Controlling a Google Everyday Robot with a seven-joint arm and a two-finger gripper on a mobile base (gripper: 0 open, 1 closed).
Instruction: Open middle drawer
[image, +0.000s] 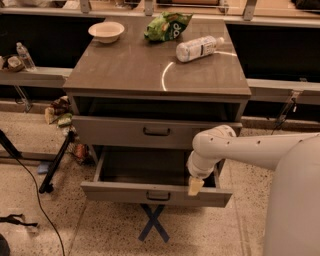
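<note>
Plainly, the middle drawer (125, 191) stands pulled well out from beneath the taller-fronted upper drawer (115, 132); its low grey front carries a small dark loop handle (158, 196), and its inside shows a dark floor in shadow. A dark opening runs between the upper drawer's front and the edge of the tabletop (130, 70); what lies in it I cannot tell.

The gripper (195, 186) hangs at the right end of the middle drawer, its pale tip in front of the front panel and a little below its top edge; whether it is spread or pressed together I cannot tell. The white arm (235, 147) reaches in from the right, crossing the upper drawer's lower right corner and hiding much of the middle drawer's right side wall.

On the tabletop lie 3 things, all well apart from the gripper: a white bowl (106, 31) upright at the back left; a green snack bag (167, 26) at the back centre; a clear plastic bottle (199, 48) on its side just right of the bag.

On the floor, a blue tape cross (154, 222) shows below the drawer front; a black stand leg (56, 162) leans to the left, with a thin cable (35, 200) near it and some wrappers (57, 112) behind; 1 small bottle (25, 56) stands on the ledge (40, 76) at the far left.
</note>
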